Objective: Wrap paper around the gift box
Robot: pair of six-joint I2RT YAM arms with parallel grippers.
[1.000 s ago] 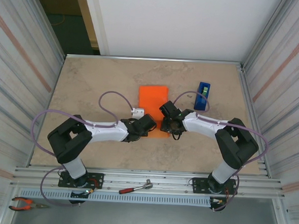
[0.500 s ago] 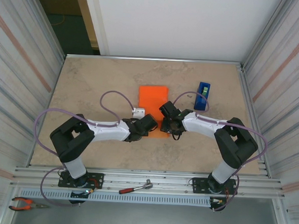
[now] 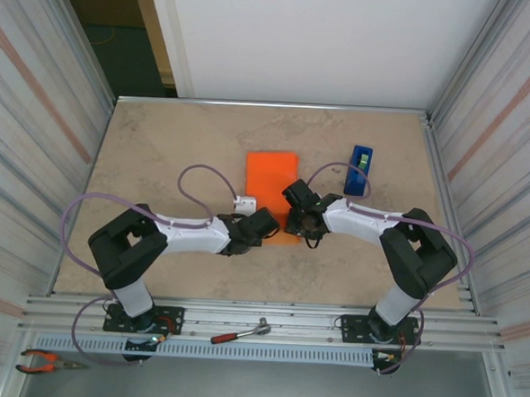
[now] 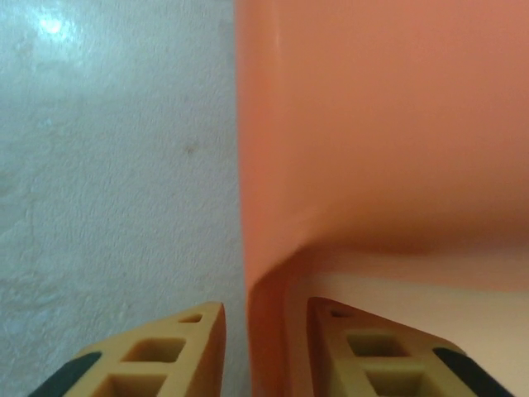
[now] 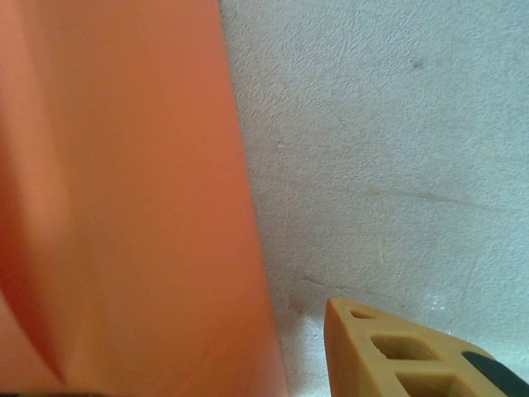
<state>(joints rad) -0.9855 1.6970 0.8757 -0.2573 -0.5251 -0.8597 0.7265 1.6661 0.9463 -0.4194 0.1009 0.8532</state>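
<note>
Here the paper (image 3: pixel 272 176) lies beside the tape dispenser (image 3: pixel 358 169), the gift box presumably beneath. The left gripper (image 4: pixel 263 310) straddles the raised edge opposite the dispenser, narrowly parted, ready to fold. The right gripper (image 3: pixel 298 220) is on the dispenser side, its grip unclear.

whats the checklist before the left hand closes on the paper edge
1. Edge in the left hand: ok, the raised edge of the orange paper sits between its fingers.
2. Grip made on that edge: not ok, a sliver of table shows between one finger and the sheet.
3. Position of the right hand: ok, it is at the opposite edge, its visible finger just off the paper.
4. Location of the gift box: cannot tell, no box outline shows.
5. Clearance from the blue tape dispenser: ok, it stands apart, beyond the right arm.
</note>
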